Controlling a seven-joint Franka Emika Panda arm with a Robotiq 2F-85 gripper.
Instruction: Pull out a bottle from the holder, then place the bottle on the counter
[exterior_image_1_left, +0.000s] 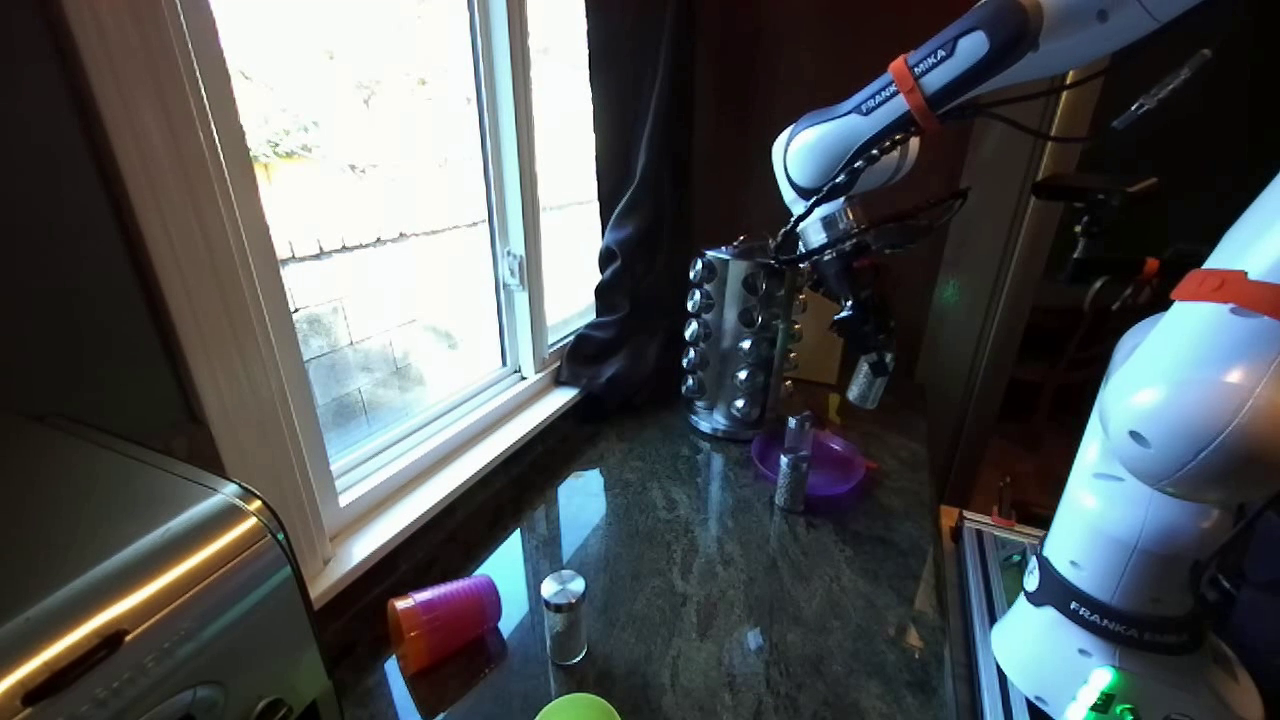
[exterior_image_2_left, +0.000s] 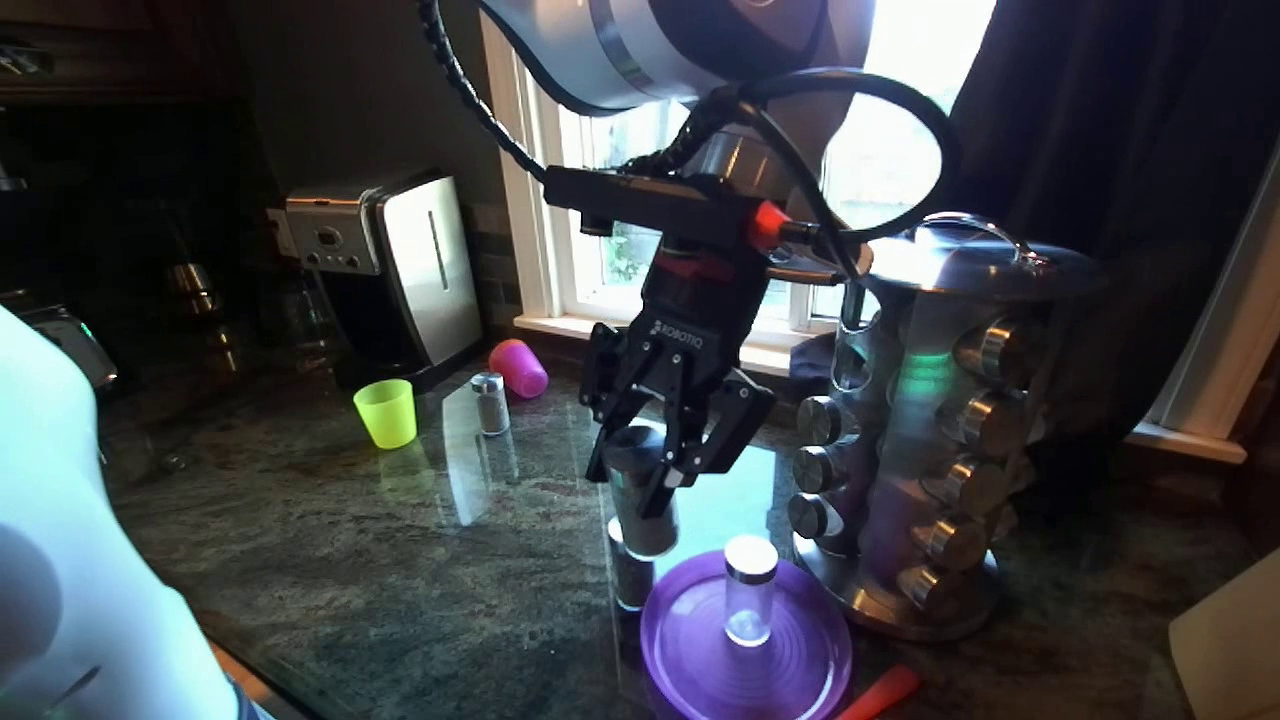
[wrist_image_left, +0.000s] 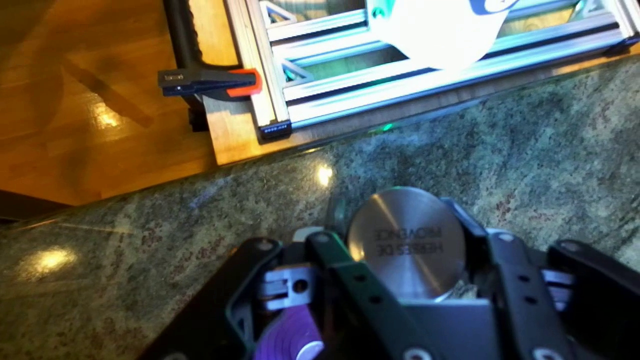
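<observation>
My gripper (exterior_image_2_left: 638, 480) is shut on a bottle, a clear-glass jar with a silvery cap, near its cap. The bottle shows in both exterior views (exterior_image_1_left: 868, 383) (exterior_image_2_left: 648, 528), slightly tilted and held in the air above the dark counter (exterior_image_1_left: 680, 610). In the wrist view its round lettered cap (wrist_image_left: 407, 242) sits between the fingers. The silvery holder (exterior_image_1_left: 723, 340) stands upright beside the gripper; it also shows in an exterior view (exterior_image_2_left: 905, 500), with open slots at its upper side and several jars in the others.
A purple plate (exterior_image_2_left: 690, 655) by the holder carries a jar (exterior_image_2_left: 750, 600). Another jar (exterior_image_1_left: 792, 485) stands beside the plate. A further jar (exterior_image_1_left: 566, 630) stands near a lying pink cup (exterior_image_1_left: 450, 615) and a green cup (exterior_image_2_left: 386, 412). A red-orange object (exterior_image_2_left: 882, 693) lies by the plate.
</observation>
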